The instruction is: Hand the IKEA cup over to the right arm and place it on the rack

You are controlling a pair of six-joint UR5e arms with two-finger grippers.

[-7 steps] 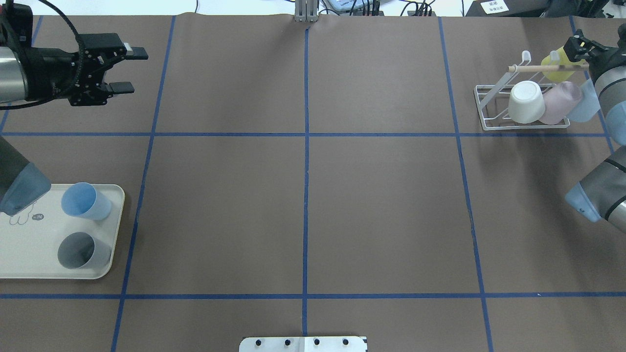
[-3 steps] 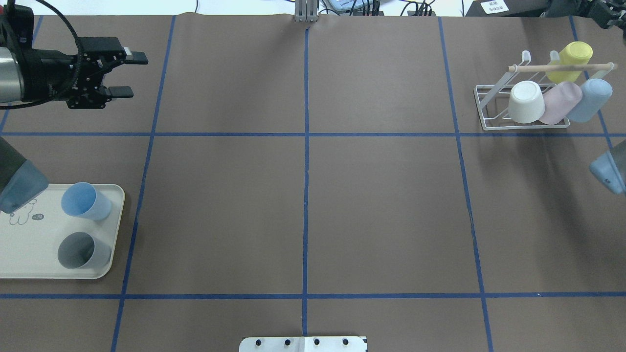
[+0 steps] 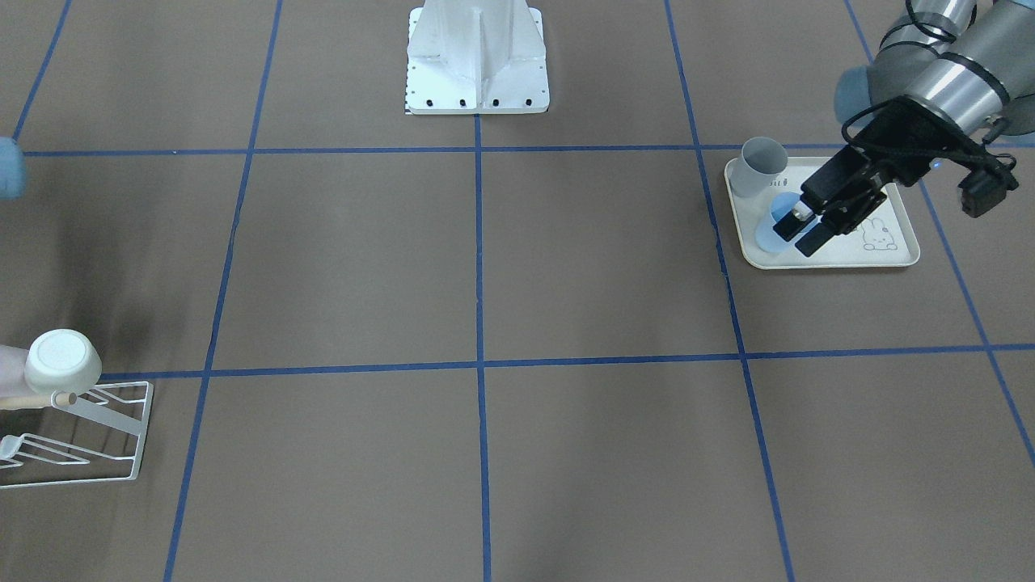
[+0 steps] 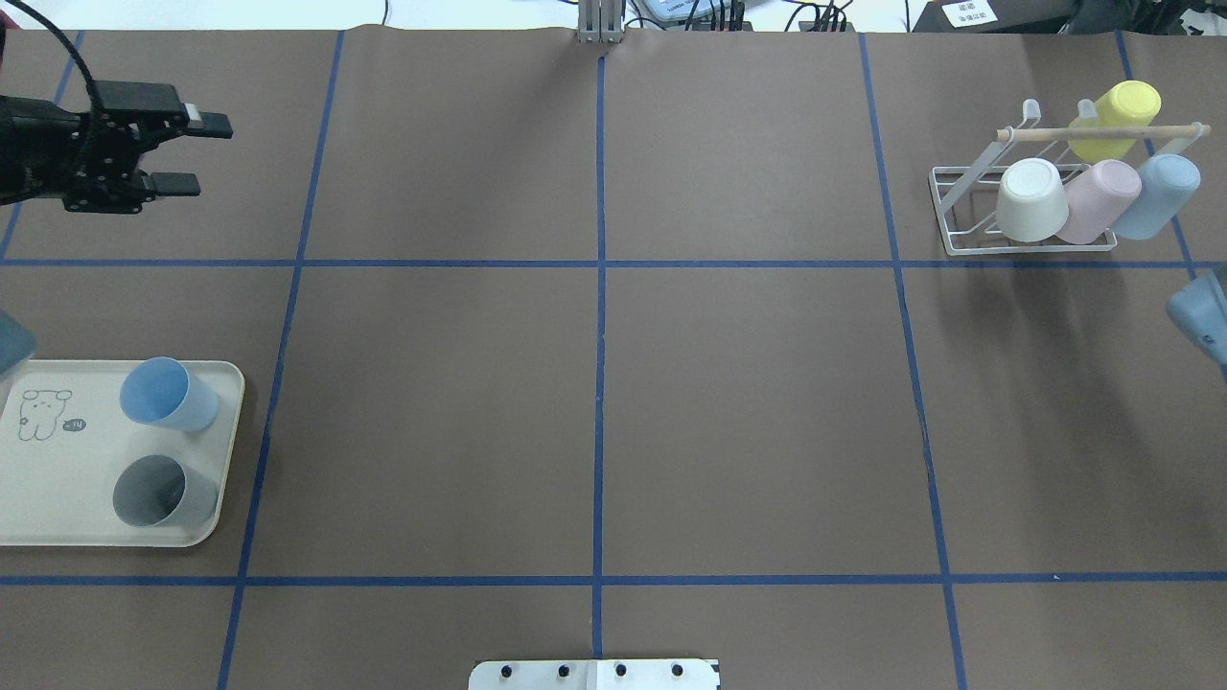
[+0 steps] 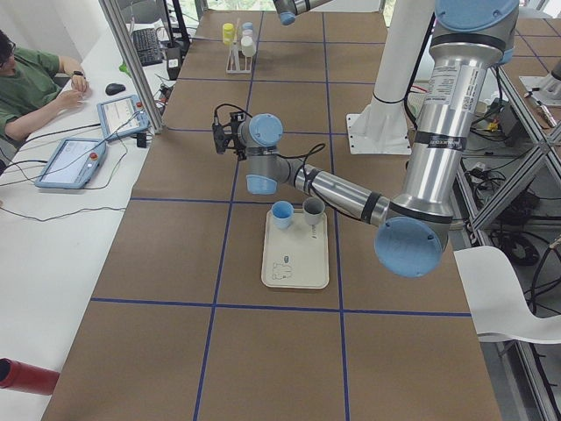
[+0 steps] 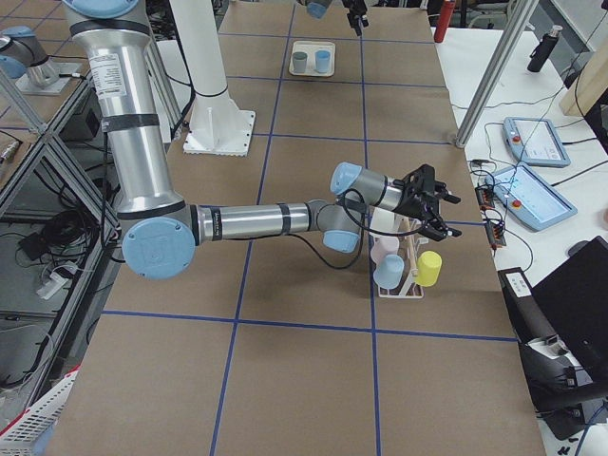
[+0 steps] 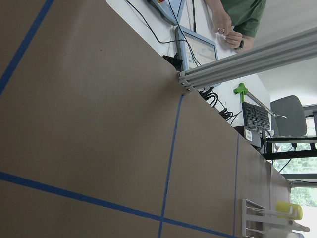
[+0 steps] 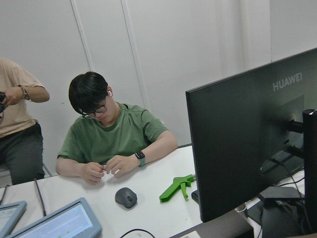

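Your left gripper (image 4: 213, 153) shows jaws apart, empty; so does the right gripper (image 6: 439, 211). That blue cup (image 4: 168, 395) looks light, stiff, slick plastic; pinch its wall just below the rim.

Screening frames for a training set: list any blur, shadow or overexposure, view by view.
Overhead exterior: sharp; a soft shadow lies on the table near the rack, and the strip beyond the far edge is washed out. Exterior front-facing: the right arm, only a blue cap at the edge, is smeared. Left wrist-mounted: steeply tilted, window overexposed.
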